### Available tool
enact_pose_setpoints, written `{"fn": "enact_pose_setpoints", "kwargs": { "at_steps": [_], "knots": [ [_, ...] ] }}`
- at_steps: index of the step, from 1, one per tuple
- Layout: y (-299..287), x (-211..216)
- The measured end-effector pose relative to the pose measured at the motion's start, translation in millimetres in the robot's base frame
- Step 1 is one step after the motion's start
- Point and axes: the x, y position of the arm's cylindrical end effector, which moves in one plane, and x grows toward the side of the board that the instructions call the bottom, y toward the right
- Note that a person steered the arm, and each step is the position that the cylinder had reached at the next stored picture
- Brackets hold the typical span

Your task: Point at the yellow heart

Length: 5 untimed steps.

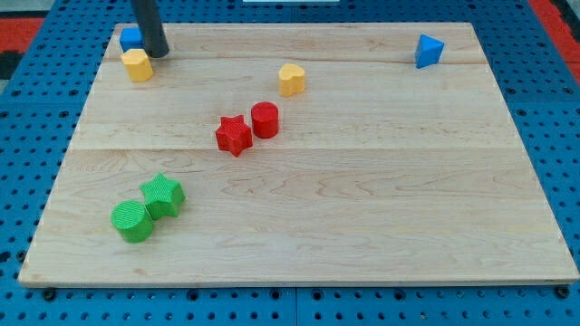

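The yellow heart (291,80) lies in the upper middle of the wooden board (362,226). My tip (159,54) is at the view's top left, far to the left of the heart. It stands just right of a yellow pentagon (138,65) and next to a blue block (130,38), which the rod partly hides. Whether the tip touches either block cannot be told.
A red star (234,135) and a red cylinder (265,119) touch each other below the heart. A green star (163,195) and a green cylinder (133,221) sit together at the lower left. A blue triangle (429,51) lies at the top right.
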Motion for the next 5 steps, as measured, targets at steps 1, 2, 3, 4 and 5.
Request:
{"fn": "enact_pose_setpoints", "kwargs": {
  "at_steps": [1,2,3,4,5],
  "knots": [
    [-1,63],
    [-53,47],
    [-49,28],
    [-12,28],
    [99,-2]
  ]
}}
